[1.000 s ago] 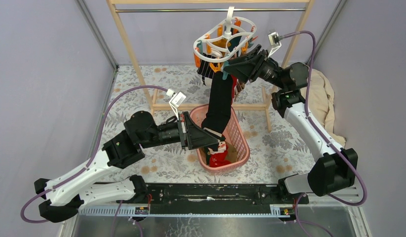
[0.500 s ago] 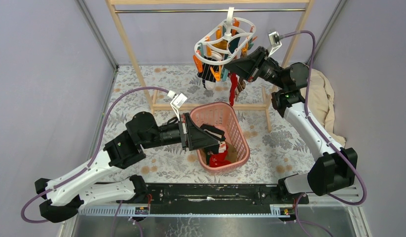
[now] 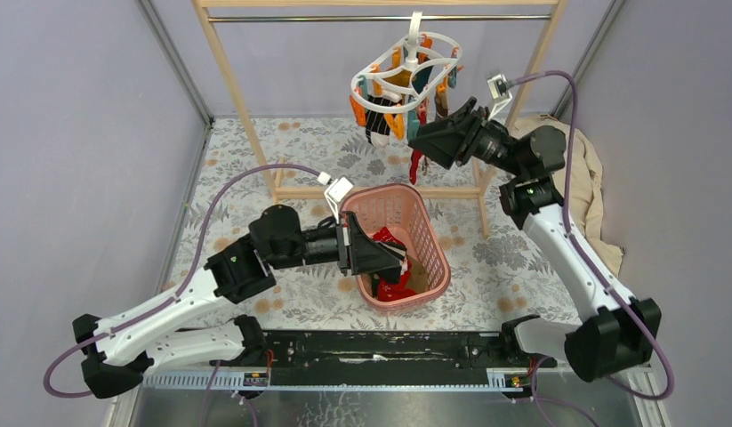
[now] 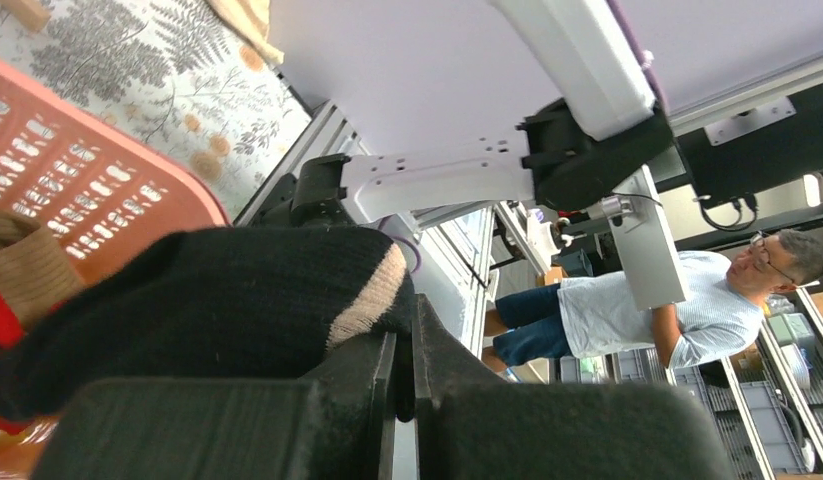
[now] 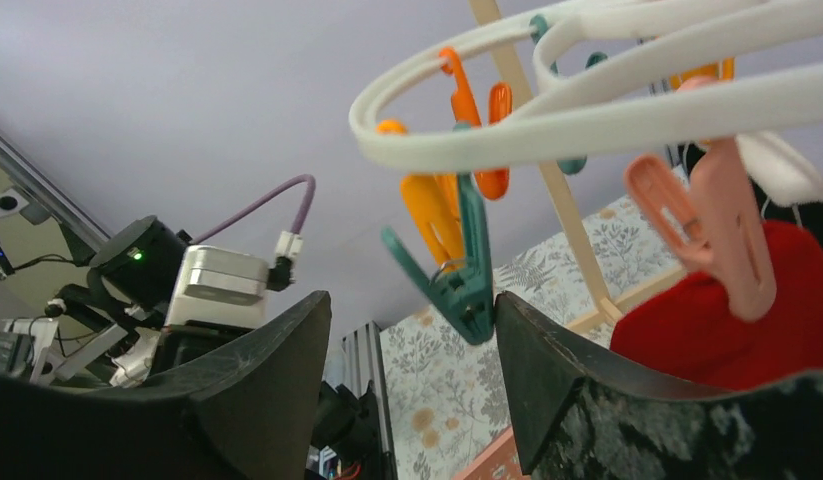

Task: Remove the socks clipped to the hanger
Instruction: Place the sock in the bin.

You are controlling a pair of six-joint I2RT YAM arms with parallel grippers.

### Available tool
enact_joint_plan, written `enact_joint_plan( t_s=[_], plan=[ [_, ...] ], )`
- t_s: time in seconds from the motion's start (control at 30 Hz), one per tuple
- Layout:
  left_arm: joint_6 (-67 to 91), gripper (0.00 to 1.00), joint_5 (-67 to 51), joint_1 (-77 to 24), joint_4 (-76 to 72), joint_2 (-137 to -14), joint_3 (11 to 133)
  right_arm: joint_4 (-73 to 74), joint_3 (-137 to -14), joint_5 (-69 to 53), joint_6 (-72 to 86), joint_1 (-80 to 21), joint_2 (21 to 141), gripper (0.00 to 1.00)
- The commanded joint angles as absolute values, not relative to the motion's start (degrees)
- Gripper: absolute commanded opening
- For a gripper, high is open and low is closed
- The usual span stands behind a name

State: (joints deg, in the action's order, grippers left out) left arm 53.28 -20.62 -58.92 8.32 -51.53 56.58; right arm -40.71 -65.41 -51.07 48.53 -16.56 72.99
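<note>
Floral tablecloth (image 3: 255, 160), lavender walls, wooden rack (image 3: 231, 84) at back. Left arm stretched low and forward. Left gripper (image 3: 393, 258) over pink basket (image 3: 424, 238), pressed together, pinching black sock (image 4: 237, 300). Right arm raised, elbow bent. Right gripper (image 3: 422, 142) spread, teal clip (image 5: 465, 275) between fingers, contact unclear. Hanger (image 5: 587, 115) hooked on rack. Red sock (image 5: 727, 340) and striped sock (image 3: 377, 129) clipped to it.

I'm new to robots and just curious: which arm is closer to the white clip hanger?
Right. The right arm reaches up beside the hanger, jaws open at a teal clip. The left arm is low over the pink basket, jaws shut on a black sock.
</note>
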Motion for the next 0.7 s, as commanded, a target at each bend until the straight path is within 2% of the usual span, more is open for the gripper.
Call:
enact_joint_plan(
  t_s=[0.0, 0.4, 0.57, 0.67],
  plan=[
    [52.74, 0.06, -21.53, -59.39, 3.0, -53.2, 54.72, -32.41, -63.54, -50.92, 42.38, -16.78, 65.85, 0.69],
    [48.49, 0.07, -17.18, -59.34, 4.79, -59.12, 50.63, -4.74, -57.48, -46.03, 29.66, -16.8, 50.89, 0.73],
    [45.7, 0.25, -12.24, -59.33, 10.65, -63.98, 51.88, 4.09, -56.73, -42.0, 25.58, -16.78, 49.01, 0.73],
    [43.63, 0.3, -10.35, -59.33, 13.94, -67.7, 53.37, 6.04, -56.24, -40.9, 24.67, -16.77, 48.78, 0.73]
  ],
)
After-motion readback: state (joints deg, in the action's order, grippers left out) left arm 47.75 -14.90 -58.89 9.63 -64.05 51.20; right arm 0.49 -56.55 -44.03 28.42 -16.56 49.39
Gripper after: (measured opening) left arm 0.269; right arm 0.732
